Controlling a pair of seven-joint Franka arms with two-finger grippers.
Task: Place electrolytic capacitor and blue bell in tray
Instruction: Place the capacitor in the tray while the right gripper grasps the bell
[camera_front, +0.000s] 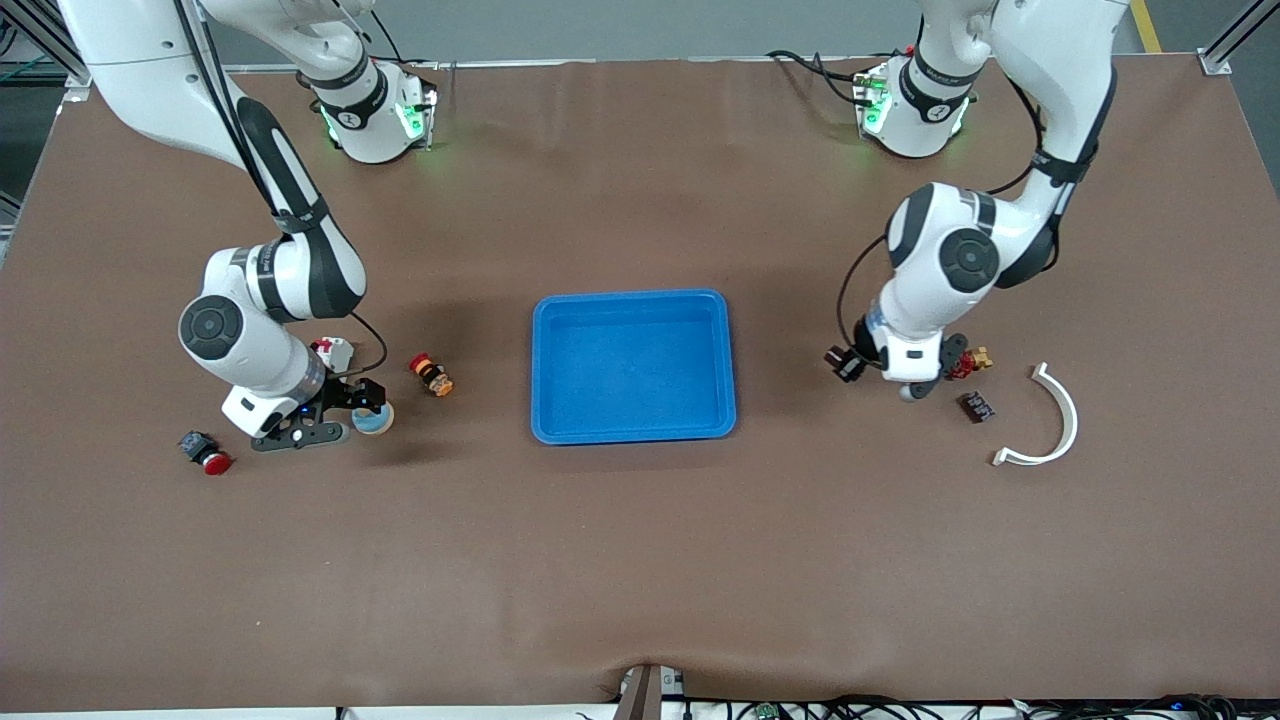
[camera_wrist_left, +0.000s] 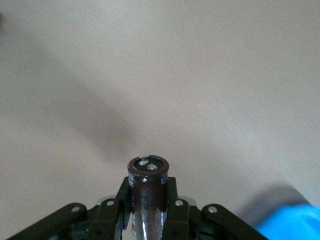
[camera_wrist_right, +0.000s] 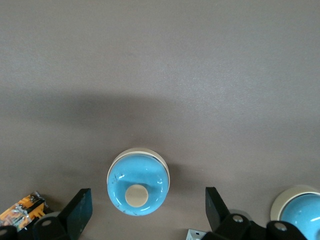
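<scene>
Brown table, blue tray (camera_front: 633, 366) bare, left jaws gripping capacitor (camera_wrist_left: 147, 192), right jaws open.

Both arms wear glossy white shells with rounded housings, broken by black bands at the joints and dark grey round caps on the elbows. Green lights glow on each base ring, near a small black marking. Thin black cables loop along the upper links and down to the wrists. The left claw (camera_wrist_left: 148, 212) has black fingers (camera_wrist_left: 172, 210) and a black cross-bar studded with small silver screws just beside them. The right claw (camera_wrist_right: 147, 212) has flat black pads (camera_wrist_right: 79, 210) on black brackets, each bracket carrying a silver screw head. A small black camera block is bolted beside each wrist.
</scene>
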